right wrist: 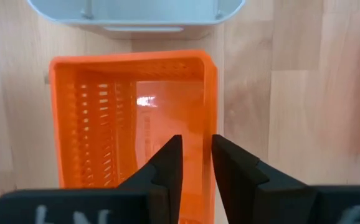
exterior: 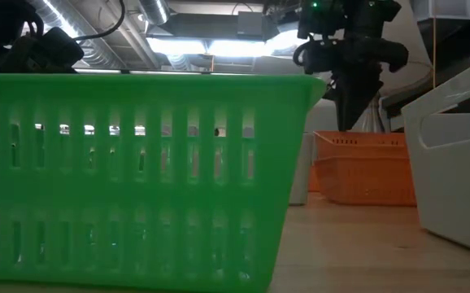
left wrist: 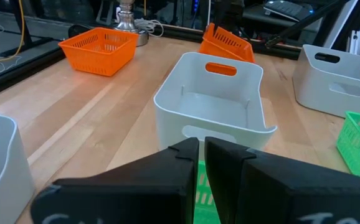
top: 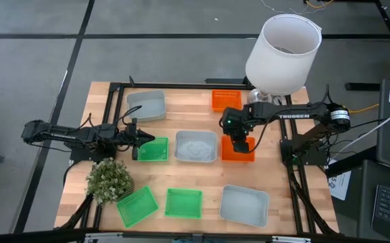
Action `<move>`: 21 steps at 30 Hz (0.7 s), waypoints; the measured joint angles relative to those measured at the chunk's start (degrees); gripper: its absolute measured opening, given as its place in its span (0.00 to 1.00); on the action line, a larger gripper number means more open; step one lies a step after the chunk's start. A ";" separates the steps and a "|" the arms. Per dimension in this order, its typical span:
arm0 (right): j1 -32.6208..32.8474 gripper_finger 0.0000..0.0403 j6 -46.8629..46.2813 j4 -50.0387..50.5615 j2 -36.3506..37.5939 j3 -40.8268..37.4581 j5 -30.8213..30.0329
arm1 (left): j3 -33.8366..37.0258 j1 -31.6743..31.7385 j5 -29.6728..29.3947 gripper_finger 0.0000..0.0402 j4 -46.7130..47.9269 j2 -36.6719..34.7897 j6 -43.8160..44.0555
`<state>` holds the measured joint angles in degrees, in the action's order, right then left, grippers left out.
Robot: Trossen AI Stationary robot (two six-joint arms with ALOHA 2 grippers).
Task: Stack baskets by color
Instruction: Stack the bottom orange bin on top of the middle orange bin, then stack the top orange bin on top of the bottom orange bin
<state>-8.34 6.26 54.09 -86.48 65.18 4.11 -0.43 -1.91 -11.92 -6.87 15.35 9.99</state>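
Note:
An orange basket stands on the table right of centre. In the low view it shows in front of the other orange basket. My right gripper points down just above it, open, with its fingers on either side of one side wall. Another orange basket stands at the far edge. Grey baskets sit at the far left, the centre and the near right. Green baskets lie at the near edge and left of centre. My left gripper waits shut at that last one's left rim.
A big white lampshade stands over the far right corner, behind my right arm. A small bushy plant sits at the near left. Bare wood shows between the centre grey basket and the near row.

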 joint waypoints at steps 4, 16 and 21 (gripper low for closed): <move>0.31 0.21 1.51 1.85 0.00 3.44 -0.01 | 0.00 0.00 0.00 0.05 0.00 0.00 0.00; 0.25 0.21 0.08 -1.56 -0.01 4.46 -18.17 | 0.00 0.00 0.00 0.05 0.00 0.00 0.09; -3.31 0.21 -3.00 -8.13 -0.09 1.76 -24.07 | -0.02 0.00 0.00 0.05 0.00 0.00 0.07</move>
<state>-11.65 3.26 45.96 -86.57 66.94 -19.96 -0.45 -1.91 -11.92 -6.87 15.35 10.06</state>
